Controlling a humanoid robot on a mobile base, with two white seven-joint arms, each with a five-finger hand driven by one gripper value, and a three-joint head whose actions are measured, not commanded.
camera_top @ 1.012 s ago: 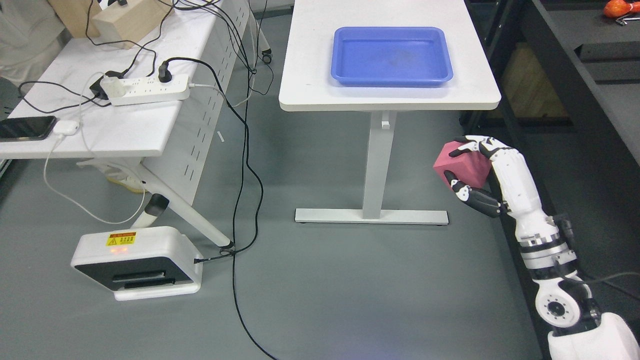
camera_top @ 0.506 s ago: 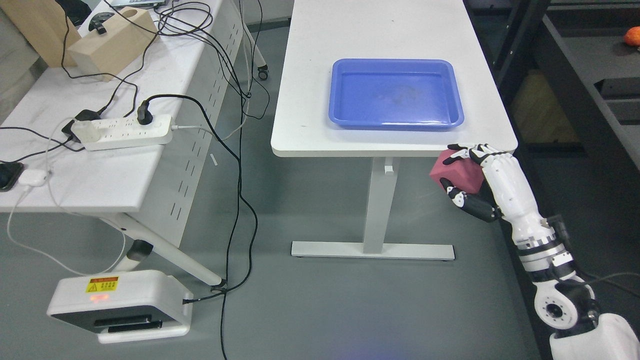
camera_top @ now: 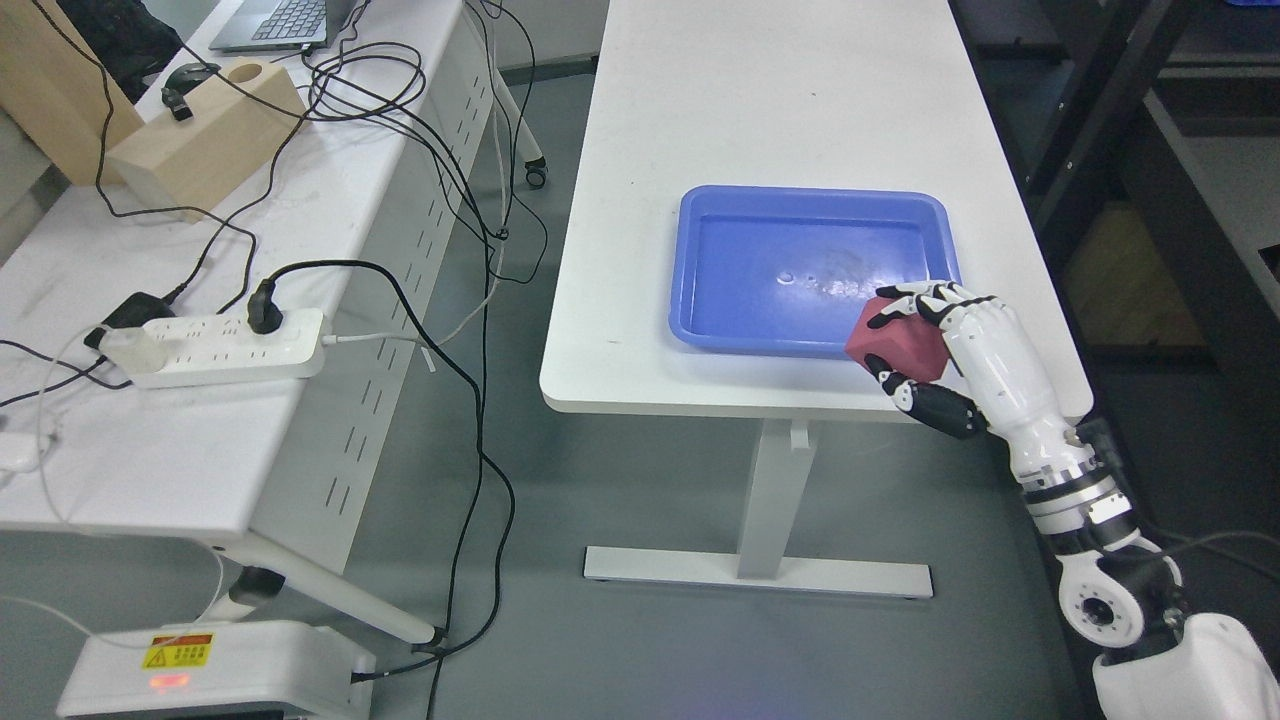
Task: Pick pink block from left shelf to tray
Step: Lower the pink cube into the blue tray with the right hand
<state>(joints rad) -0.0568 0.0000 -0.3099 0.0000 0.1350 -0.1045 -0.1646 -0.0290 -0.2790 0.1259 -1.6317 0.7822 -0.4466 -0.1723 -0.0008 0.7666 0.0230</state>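
you're seeing the right hand (camera_top: 915, 345) gripping the pink block (camera_top: 895, 345) at the tray's (camera_top: 700, 300) lower-right corner; releasing inside is remaining.

A single head view is given, taken from high on the robot and tilted steeply down and forward. The white counter (camera_top: 780, 200) is seen at middling range, its near edge crossing mid-frame, with grey floor (camera_top: 650, 640) below. A cable-strewn side counter (camera_top: 150, 430) is taken in at left.
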